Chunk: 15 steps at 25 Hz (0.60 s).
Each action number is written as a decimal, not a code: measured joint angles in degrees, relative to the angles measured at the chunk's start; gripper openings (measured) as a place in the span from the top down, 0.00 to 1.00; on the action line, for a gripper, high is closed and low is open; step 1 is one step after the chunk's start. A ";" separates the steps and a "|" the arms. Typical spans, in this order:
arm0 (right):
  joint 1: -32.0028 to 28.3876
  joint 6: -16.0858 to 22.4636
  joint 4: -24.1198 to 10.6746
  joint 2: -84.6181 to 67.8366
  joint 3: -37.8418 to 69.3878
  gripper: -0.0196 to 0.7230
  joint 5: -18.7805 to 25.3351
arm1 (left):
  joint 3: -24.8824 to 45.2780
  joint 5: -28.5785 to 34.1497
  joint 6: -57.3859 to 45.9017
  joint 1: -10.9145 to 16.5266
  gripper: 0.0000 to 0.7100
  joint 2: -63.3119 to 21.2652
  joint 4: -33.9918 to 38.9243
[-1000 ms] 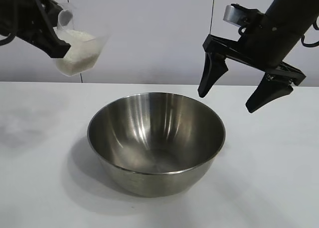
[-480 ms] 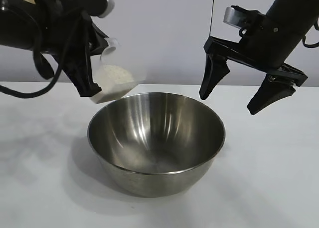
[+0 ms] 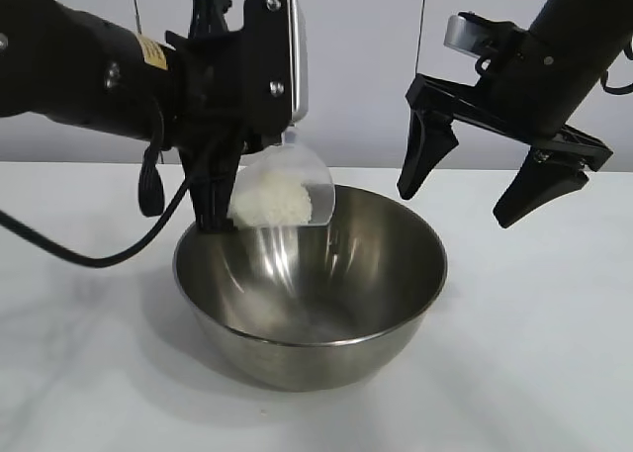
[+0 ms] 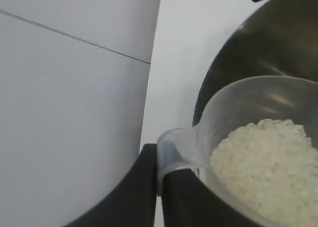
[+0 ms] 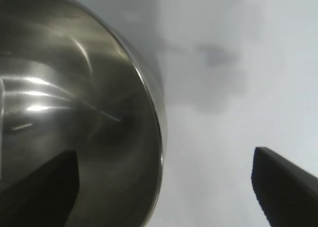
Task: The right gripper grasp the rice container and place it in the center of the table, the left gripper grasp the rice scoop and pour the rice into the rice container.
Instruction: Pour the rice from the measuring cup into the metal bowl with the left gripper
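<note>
your left gripper (image 3: 213, 210) has its fingers pinching the rice scoop (image 3: 287, 190) by its handle, tipped on its side, mouth toward the rice container (image 3: 310, 284) mid-desk (image 3: 554, 373), rice (image 3: 269, 203) inside. your right gripper (image 3: 475, 190) hangs spread above the container's right rim, against a plain pale wall (image 3: 366, 66).

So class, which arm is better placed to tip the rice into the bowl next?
Left: the left gripper holds the rice scoop over the rice container; the right gripper hangs open, empty.
</note>
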 joint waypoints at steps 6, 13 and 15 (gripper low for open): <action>0.00 0.00 -0.18 0.00 0.00 0.10 0.00 | -0.04 -0.39 4.47 0.00 0.99 1.17 11.57; 0.00 0.00 -0.18 0.00 0.00 0.10 0.14 | -0.04 -2.28 17.54 0.00 0.99 1.23 15.56; 0.00 0.00 -0.18 0.00 0.00 0.10 0.14 | -0.04 -3.65 22.34 0.00 0.99 1.23 15.56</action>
